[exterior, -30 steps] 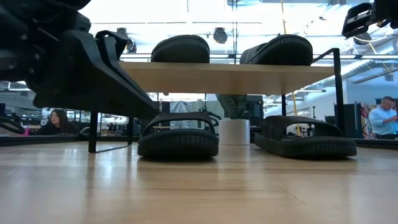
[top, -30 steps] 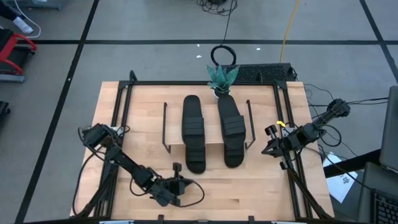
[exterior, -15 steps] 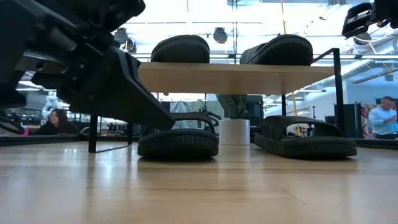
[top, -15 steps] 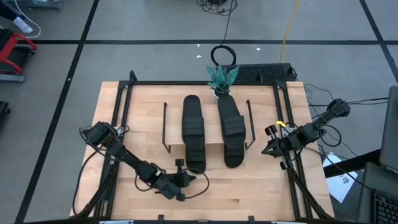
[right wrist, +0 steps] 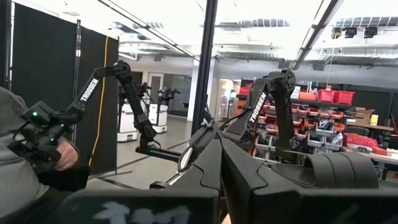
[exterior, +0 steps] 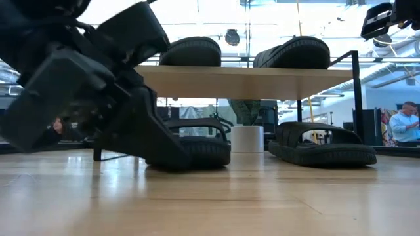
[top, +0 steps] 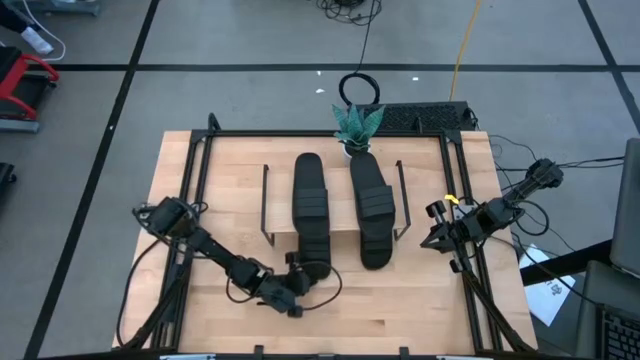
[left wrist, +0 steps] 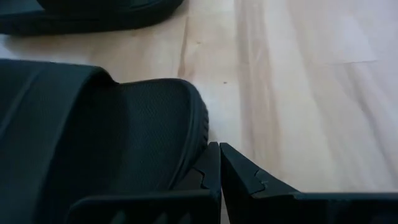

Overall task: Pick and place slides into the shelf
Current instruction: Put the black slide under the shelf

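Two black slides point(top: 311, 195) point(top: 373, 200) lie on the shelf's wood board point(top: 280, 205). Two more rest on their soles on the table under it, their near ends sticking out point(top: 316, 264) point(top: 375, 256). The low view shows the pairs above point(exterior: 191, 51) and below point(exterior: 321, 149) the board point(exterior: 262, 82). My left gripper point(top: 297, 281), shut, sits low on the table at the near end of the left lower slide point(left wrist: 93, 137). My right gripper point(top: 432, 238), shut, waits raised by the table's right edge. My left gripper point(left wrist: 219, 149) has its shut fingers against the rim at the near end of the left lower slide's sole point(left wrist: 200, 127). The outer side of one finger point(left wrist: 210, 165) meets it. The fingers come low along the table from its near left. The slide lies flat on the table.
A small plant in a white pot point(top: 357, 125) point(exterior: 247, 139) stands behind the shelf at the far edge. Black frame rails point(top: 195, 180) run along the table's sides. Bare wood point(top: 400, 310) lies along the near edge. People sit in the room beyond point(exterior: 401, 124).
My left gripper has come down toward the table, moving a little toward the far edge and slightly right, from the near-left area up to the near end of the left lower slide, turning as it went. Its fingers now stand at that slide's rim.
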You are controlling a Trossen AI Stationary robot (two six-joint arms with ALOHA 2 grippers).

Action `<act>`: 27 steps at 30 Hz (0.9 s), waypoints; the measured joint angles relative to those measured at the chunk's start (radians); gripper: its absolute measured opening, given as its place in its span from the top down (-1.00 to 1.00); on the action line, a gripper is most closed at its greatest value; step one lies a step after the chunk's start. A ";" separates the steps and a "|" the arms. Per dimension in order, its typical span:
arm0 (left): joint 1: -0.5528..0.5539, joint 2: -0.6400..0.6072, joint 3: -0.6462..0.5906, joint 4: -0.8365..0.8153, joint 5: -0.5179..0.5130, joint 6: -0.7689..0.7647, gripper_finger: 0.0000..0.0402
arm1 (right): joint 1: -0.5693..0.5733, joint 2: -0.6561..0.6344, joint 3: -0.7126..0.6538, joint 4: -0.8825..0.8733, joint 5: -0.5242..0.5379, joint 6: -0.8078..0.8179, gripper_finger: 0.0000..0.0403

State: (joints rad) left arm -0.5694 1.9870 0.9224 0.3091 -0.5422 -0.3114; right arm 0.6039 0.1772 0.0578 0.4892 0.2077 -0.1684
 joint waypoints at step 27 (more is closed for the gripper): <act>0.053 0.002 0.000 -0.042 0.034 0.120 1.00 | 0.000 0.000 0.000 -0.017 0.001 0.000 1.00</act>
State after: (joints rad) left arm -0.5160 1.9888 0.9226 0.2668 -0.5082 -0.1915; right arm 0.6041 0.1772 0.0578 0.4721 0.2083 -0.1688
